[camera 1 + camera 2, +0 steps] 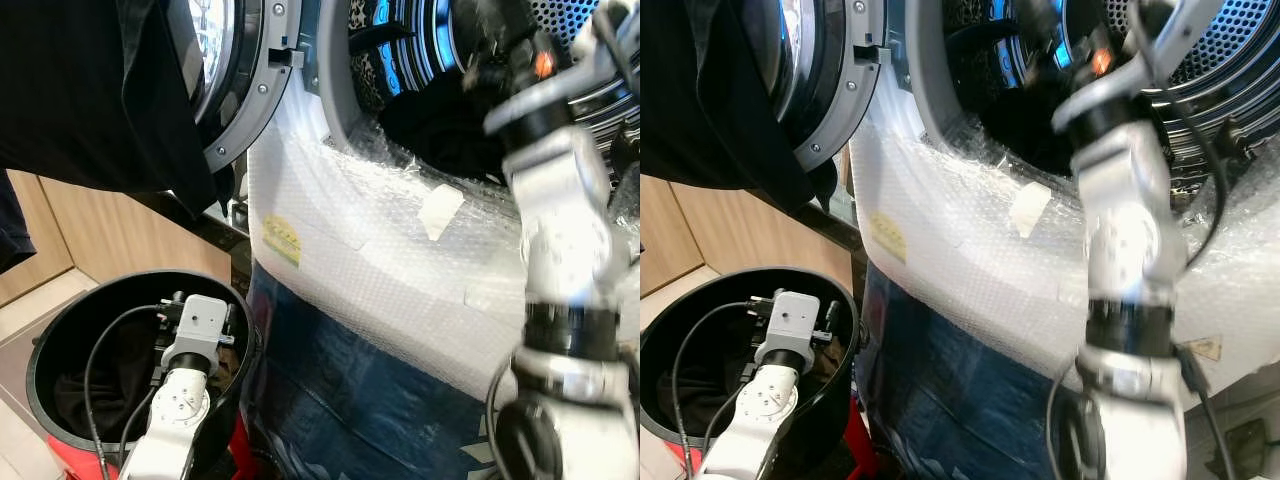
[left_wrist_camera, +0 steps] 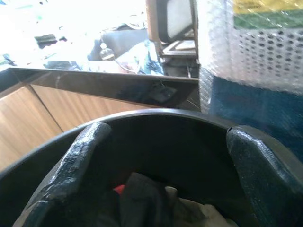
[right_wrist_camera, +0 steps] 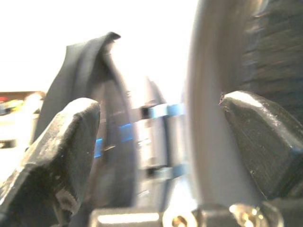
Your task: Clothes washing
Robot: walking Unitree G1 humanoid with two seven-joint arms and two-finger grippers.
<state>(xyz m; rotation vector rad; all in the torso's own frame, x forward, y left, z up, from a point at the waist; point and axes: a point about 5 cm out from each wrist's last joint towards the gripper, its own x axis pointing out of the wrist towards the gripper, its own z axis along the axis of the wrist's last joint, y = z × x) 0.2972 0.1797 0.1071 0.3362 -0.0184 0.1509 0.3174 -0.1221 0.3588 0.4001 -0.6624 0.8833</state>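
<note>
Left eye view: washer (image 1: 400,250) w/ bubble wrap on its front, door (image 1: 245,90) swung open to the left, drum (image 1: 420,70) far right w/ dark clothes inside. A black garment (image 1: 90,90) hangs at upper left. Black basket (image 1: 60,330) sits near left on the floor, dark laundry (image 1: 100,385) in it.

Right eye view: right arm reaches up into the drum mouth; left arm dips into the basket.

Left wrist view: left claw (image 2: 165,175) fingers apart, just over the laundry, nothing gripped yet.

Right wrist view: right claw (image 3: 158,142) fingers apart at the drum rim, empty.

Judgement: next pick calls for lowering the left claw deeper, pinching a thick fold, lifting clear of the basket rim before swinging right to the drum.
</note>
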